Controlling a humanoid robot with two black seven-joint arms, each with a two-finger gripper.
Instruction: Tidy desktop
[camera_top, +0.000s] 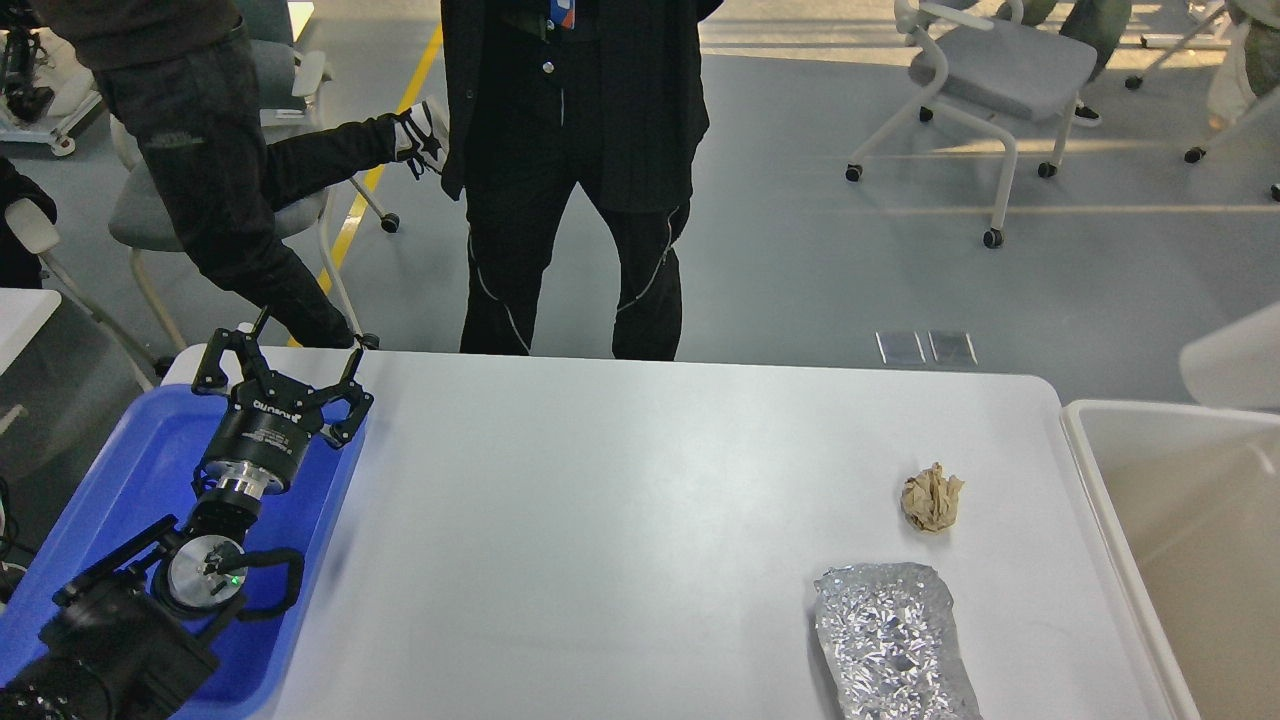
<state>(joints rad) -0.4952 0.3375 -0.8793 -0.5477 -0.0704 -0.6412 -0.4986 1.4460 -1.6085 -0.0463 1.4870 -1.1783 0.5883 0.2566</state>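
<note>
Left gripper (278, 372) hangs at about ten o'clock in the head view, over the far end of the blue tray (120, 480), with both fingers spread wide and nothing between them. No right arm shows, so its hand cannot be reported.

Stretching from nine o'clock to three, the desktop (620, 520) is mostly bare. A crumpled brown paper ball (932, 497) lies at about four o'clock, with a wrinkled foil sheet (893, 640) just nearer, toward five. Both are close to the cream tub (1090, 480) at the right edge and well apart from the gripper.

Judging by this, the step is to clear those two scraps. Pinch the ball across its middle. The foil lies flat, so catch a raised edge, not the centre.

White lettering runs across the gripper body, too small to read.
</note>
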